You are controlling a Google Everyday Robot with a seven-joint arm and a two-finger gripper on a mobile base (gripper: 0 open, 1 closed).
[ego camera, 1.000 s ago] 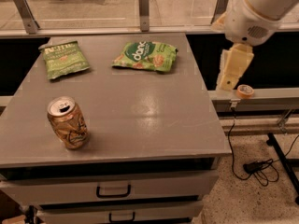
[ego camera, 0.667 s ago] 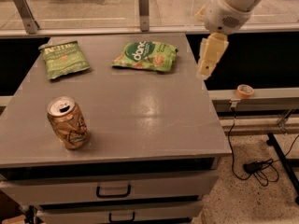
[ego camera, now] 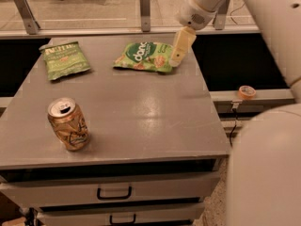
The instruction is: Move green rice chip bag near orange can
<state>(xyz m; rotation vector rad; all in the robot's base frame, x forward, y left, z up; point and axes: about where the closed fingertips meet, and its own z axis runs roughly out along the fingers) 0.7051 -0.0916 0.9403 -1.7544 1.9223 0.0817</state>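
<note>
The green rice chip bag lies flat at the far middle of the grey table, bright light green with a dark green round logo. The orange can stands upright near the table's front left, silver top with pull tab. My gripper hangs from the white arm at the top right, its cream-coloured fingers pointing down just above the bag's right end.
A duller olive-green bag lies at the far left of the table. Drawers with handles sit under the tabletop. An orange tape roll rests on a ledge to the right. The white arm fills the right side.
The arm and gripper have moved left from beyond the table's right edge, over to the right end of the green rice chip bag. Bag and can have not moved.
</note>
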